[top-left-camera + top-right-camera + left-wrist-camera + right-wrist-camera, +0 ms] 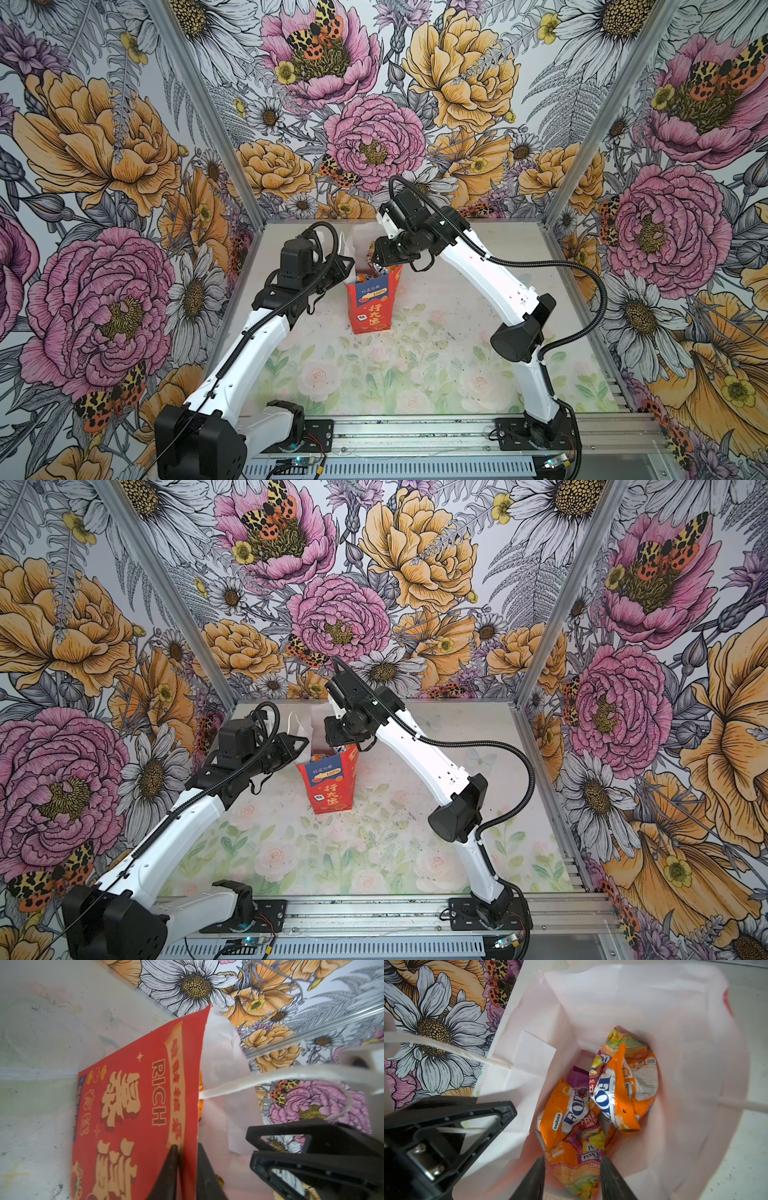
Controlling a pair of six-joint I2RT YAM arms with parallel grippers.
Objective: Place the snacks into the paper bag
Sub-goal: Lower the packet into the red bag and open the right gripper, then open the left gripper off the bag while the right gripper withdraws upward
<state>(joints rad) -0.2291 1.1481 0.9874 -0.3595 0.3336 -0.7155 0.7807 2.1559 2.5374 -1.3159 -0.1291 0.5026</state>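
The red paper bag [372, 309] [330, 787] stands upright mid-table with its mouth open. Inside it, the right wrist view shows two orange packets [564, 1115] [623, 1088] [579, 1167] heaped over a purple packet [580, 1080]. My right gripper [572, 1159] [380, 259] hangs open in the bag's mouth, the nearest orange packet lying loose below its fingers. At the bag's left rim my left gripper [186, 1147] [349, 268] straddles the red wall [135, 1095], one finger outside and one inside, slightly apart. A white cord handle [270, 1078] loops past it.
Floral walls and aluminium corner posts [232, 137] [598, 137] enclose the table on three sides. The pale flowered mat [395, 374] covers the table. A metal rail [415, 436] with both arm bases runs along the front edge.
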